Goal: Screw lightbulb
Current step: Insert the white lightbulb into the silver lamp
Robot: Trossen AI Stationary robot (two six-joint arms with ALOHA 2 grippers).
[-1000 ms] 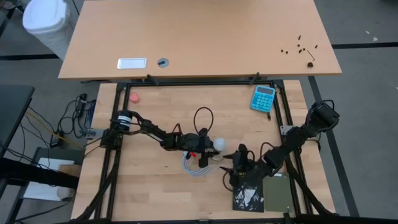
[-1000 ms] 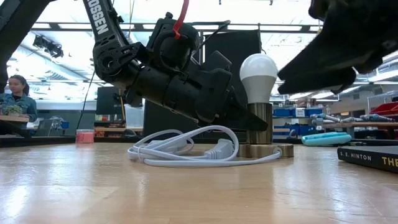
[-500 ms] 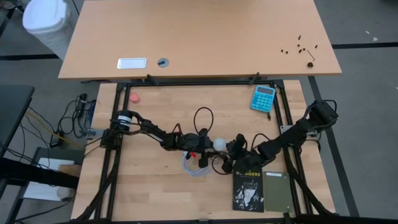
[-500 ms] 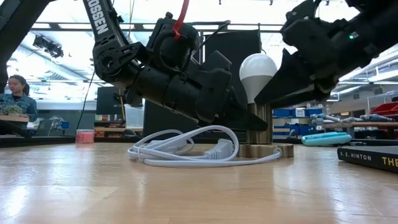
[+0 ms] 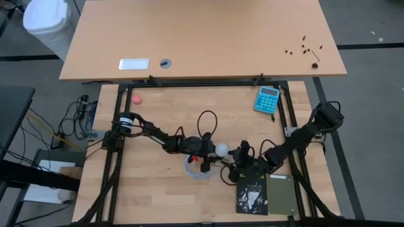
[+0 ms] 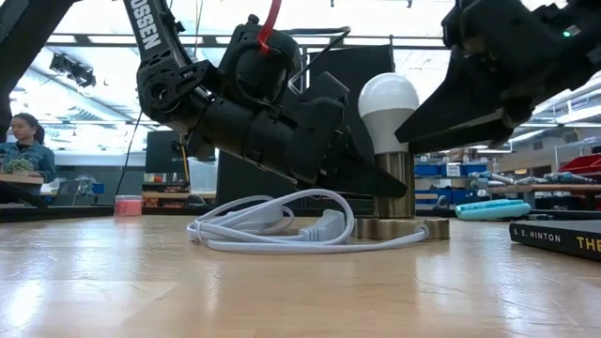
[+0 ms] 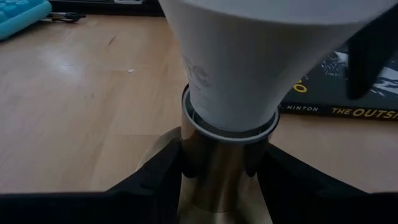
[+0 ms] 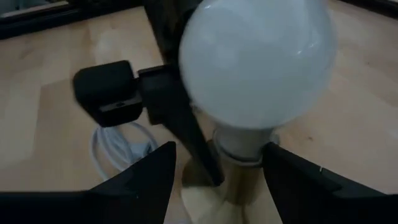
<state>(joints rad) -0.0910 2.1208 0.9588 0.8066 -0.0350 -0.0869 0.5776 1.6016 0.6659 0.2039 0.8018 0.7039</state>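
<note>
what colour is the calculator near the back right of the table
Light blue, with paler keys. The calculator shows best in the high view.

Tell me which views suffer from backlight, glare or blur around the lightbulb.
Low view: bright ceiling lights behind leave both arms as dark silhouettes, while the lightbulb reads clearly. Right wrist view: the lightbulb is close and soft-edged, and the cable behind is blurred. Left wrist view: the bulb's top is cropped, with pale reflections on the socket. High view: evenly lit.
</note>
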